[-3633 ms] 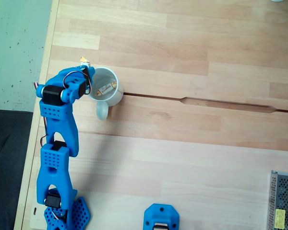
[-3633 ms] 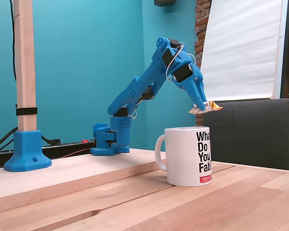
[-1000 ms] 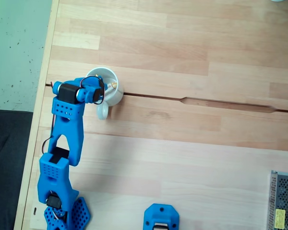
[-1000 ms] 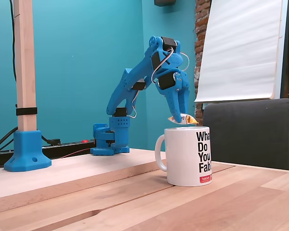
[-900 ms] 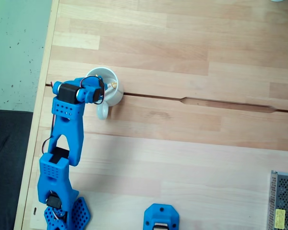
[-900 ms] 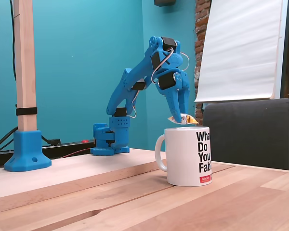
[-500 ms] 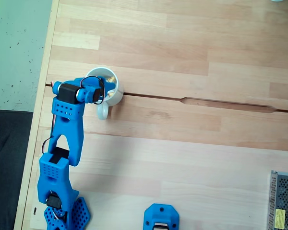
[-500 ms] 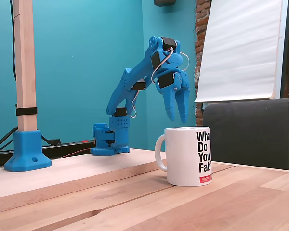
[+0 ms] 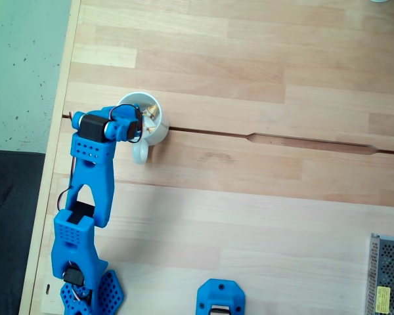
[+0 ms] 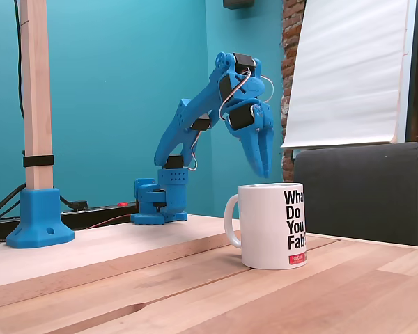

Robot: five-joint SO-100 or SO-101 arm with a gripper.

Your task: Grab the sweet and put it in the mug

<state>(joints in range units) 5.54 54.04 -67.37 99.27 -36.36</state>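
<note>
White mug (image 10: 273,225) (black lettering), blue gripper (image 10: 262,167)

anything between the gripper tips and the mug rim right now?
Nothing. In a fixed view from the side, the gripper hangs above the mug with bare air between tips and rim.

The arm's wrist hides part of the mug (image 9: 159,129); its wall hides the sweets from the side.
</note>
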